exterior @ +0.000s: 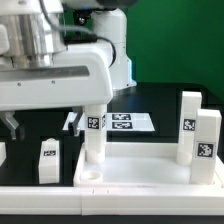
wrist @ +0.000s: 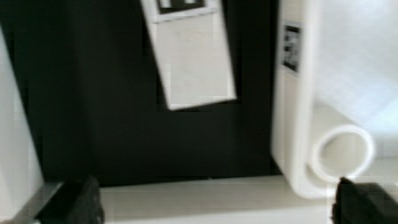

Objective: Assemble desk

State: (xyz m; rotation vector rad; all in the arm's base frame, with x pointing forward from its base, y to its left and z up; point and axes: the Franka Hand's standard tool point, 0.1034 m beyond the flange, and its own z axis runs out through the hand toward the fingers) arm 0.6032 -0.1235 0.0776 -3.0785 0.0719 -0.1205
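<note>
The white desk slab [exterior: 140,166] lies flat at the front, with a round corner socket [exterior: 88,172]. One tagged leg [exterior: 95,135] stands upright on it by that socket. Two more legs [exterior: 190,125] [exterior: 207,146] stand at the exterior view's right. Another leg [exterior: 48,160] sits on the black table at the left. My gripper [exterior: 40,125] hangs above that left leg, open and empty. In the wrist view the gripper [wrist: 217,203] is open, with the dark fingertips [wrist: 71,202] wide apart. That view also shows a leg [wrist: 192,60] lying on the table and the slab's edge [wrist: 306,100] with its socket [wrist: 340,152].
The marker board [exterior: 125,122] lies flat behind the slab. A long white border rail [exterior: 100,200] runs along the front edge and shows as a white strip [wrist: 196,190] between my fingertips. A green wall stands behind the table.
</note>
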